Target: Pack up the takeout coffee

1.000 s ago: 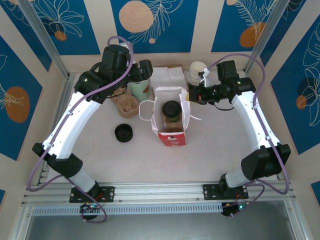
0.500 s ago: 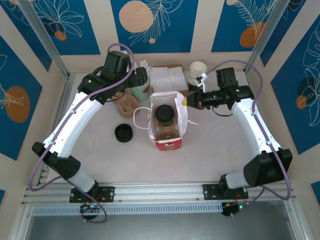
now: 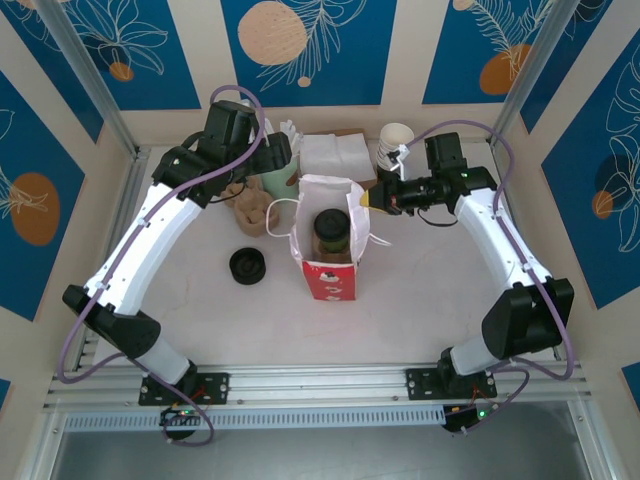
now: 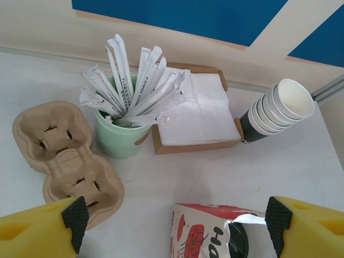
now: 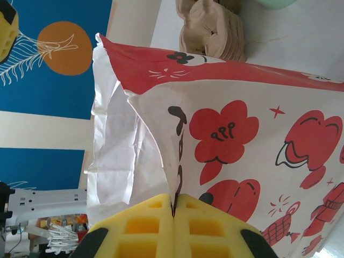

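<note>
Top external, takeout coffee (image 3: 333, 227) upright inside bag (image 3: 331, 284), long axis vertical

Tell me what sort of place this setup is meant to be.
Probably a mock café takeout counter inside a robot test cell: a stack of paper cups, a pale green cup of wrapped sticks, and a printed paper bag holding the takeout coffee.

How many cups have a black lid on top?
1. The takeout coffee stands inside the red-and-white paper bag in the middle of the table. The stacked white cups at the back right and the pale green cup of sticks have no lids.
</note>
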{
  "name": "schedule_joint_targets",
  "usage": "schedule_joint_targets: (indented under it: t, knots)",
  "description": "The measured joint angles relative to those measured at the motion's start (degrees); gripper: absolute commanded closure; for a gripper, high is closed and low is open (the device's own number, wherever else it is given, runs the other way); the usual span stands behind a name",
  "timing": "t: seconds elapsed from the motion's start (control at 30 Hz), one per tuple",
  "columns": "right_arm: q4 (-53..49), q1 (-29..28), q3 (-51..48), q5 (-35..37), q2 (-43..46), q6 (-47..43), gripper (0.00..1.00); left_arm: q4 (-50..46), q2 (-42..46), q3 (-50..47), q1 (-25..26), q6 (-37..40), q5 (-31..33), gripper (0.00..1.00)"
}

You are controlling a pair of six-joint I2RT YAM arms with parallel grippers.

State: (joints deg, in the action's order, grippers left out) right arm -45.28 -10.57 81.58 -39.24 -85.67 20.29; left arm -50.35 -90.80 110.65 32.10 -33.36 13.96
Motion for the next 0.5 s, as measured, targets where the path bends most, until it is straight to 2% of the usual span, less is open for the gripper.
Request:
schedule_joint_targets:
  t: [0.23,0.5]
  knots:
    - [3.3,-1.49,-0.68,0.0,-1.7,3.87,0.95,-1.09,-0.42,0.13,-0.42,-1.97,0.5,0.06]
    - [8.5,-5.09,-2.99,0.22,-1.77,7.85,0.91,-3.34,-1.42,1.51,-3.04,-2.56,1.36,0.06]
